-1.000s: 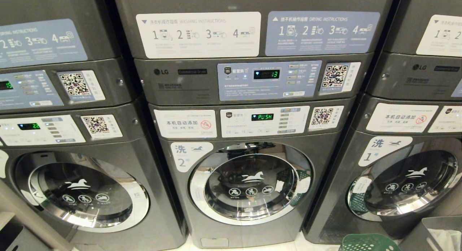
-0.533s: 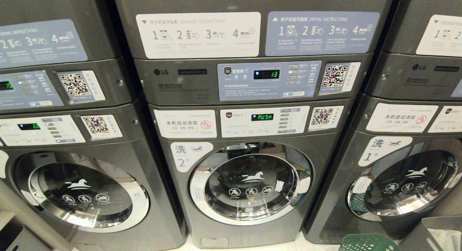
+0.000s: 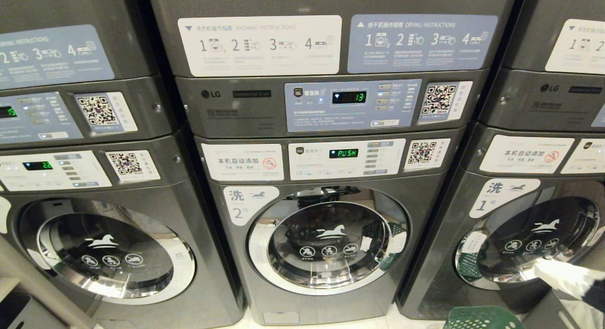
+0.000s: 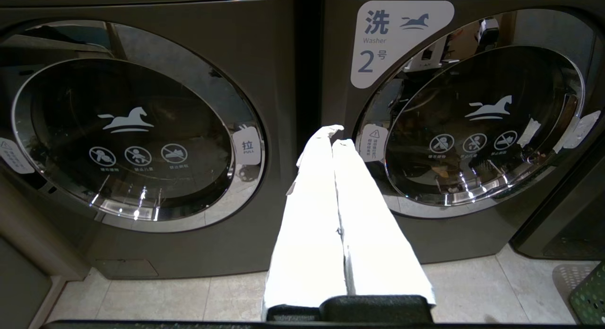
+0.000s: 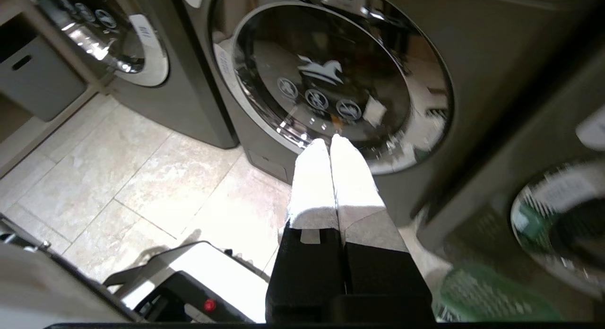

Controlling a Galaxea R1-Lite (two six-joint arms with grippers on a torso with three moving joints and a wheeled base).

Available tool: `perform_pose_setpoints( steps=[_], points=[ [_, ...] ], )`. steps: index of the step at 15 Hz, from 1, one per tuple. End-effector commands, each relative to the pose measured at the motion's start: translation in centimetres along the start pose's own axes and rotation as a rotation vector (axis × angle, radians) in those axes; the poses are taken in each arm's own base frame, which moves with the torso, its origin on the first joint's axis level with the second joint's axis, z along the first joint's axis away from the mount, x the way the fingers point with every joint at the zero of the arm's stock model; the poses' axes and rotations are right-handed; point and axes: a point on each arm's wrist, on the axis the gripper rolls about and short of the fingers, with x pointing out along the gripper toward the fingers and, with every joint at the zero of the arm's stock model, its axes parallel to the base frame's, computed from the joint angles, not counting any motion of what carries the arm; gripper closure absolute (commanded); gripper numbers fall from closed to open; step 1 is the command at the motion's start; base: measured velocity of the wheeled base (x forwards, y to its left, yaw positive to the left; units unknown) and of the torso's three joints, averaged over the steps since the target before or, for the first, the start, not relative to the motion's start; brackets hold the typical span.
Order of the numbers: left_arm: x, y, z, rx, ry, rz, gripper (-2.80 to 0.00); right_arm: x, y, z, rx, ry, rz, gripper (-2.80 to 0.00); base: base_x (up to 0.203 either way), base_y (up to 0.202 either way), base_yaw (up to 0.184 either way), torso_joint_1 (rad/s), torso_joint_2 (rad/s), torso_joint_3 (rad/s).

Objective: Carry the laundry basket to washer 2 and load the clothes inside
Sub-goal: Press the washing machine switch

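Observation:
Washer 2 (image 3: 326, 244) stands straight ahead with its round glass door (image 3: 328, 244) closed and "PUSH" on its display. The green laundry basket (image 3: 477, 318) sits on the floor at the bottom right, in front of washer 1; only its rim shows and no clothes are visible. My right gripper (image 3: 541, 266) reaches in from the lower right edge, shut and empty. In the right wrist view it (image 5: 329, 142) points at the lower part of washer 2's door (image 5: 331, 78), with the basket (image 5: 487, 296) beside it. My left gripper (image 4: 336, 135), shut and empty, hangs between two washers, left of the "2" label (image 4: 401, 40).
Washer 1 (image 3: 529, 234) is on the right and another washer (image 3: 104, 248) on the left, all with dryers stacked above. A grey bin (image 3: 553, 310) stands beside the basket. Beige floor tiles (image 5: 142, 168) lie before the machines, and my base (image 5: 198, 281) is close behind.
My right arm has moved from out of sight into the bottom right of the head view, in front of washer 1 and the grey bin. Nothing else has moved.

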Motion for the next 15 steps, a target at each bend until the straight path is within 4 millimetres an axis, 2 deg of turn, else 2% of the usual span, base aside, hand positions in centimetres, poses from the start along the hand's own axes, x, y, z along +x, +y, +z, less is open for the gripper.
perform_pose_setpoints(
  steps=[1,4,8,13,15],
  points=[
    [0.1,0.0,-0.2,0.0,0.007,0.0,0.0,7.9,-1.8,0.6,-0.022,0.043,0.066,0.0,0.0,0.0,0.0,0.0,0.0,0.0],
    [0.1,0.0,-0.2,0.0,0.007,0.0,0.0,13.1,-2.5,1.5,-0.103,-0.081,0.054,0.0,0.0,0.0,0.0,0.0,0.0,0.0],
    [0.1,0.0,-0.2,0.001,0.007,0.0,0.0,18.0,-3.5,1.9,-0.28,-0.22,0.021,0.0,0.0,0.0,0.0,0.0,0.0,0.0],
    [0.1,0.0,-0.2,0.0,0.007,0.0,0.0,21.6,-4.6,1.0,-0.408,-0.314,-0.02,0.0,0.0,0.0,0.0,0.0,0.0,0.0],
    [0.1,0.0,-0.2,0.0,0.007,0.0,0.0,22.7,-5.2,1.8,-0.416,-0.347,-0.043,0.0,0.0,0.0,0.0,0.0,0.0,0.0]
  ],
)
